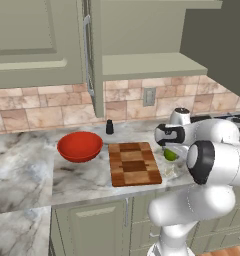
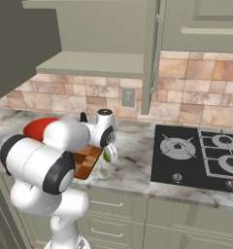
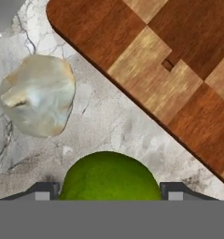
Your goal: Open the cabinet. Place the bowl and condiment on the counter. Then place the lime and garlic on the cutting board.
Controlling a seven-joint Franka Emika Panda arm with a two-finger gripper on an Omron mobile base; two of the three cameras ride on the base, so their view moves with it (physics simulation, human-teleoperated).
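1. While the pincer hangs low over the counter, its two dark tips stand wide apart with the lime between them; whether the tips touch the fruit cannot be told, nor whether the lime is clear of the marble.
2. Seen from the left base view, the lime is a green patch just under the hand, right beside the board's edge.
3. Just beyond the lime, on the marble, lies the garlic, a pale lumpy bulb, apart from both the lime and the board.
4. To the other side of the lime, very near, runs the edge of the cutting board, its chequered light and dark blocks bare.
5. Past the far side of the board from the pincer sits the bowl, red and upright on the counter, just beside the board.
6. Behind the board, near the tiled wall, stands the condiment, a small black bottle, upright on the counter.
7. Above all this, the cabinet is open, one door swung out edge-on with its silver handle showing, and its shelf bare.
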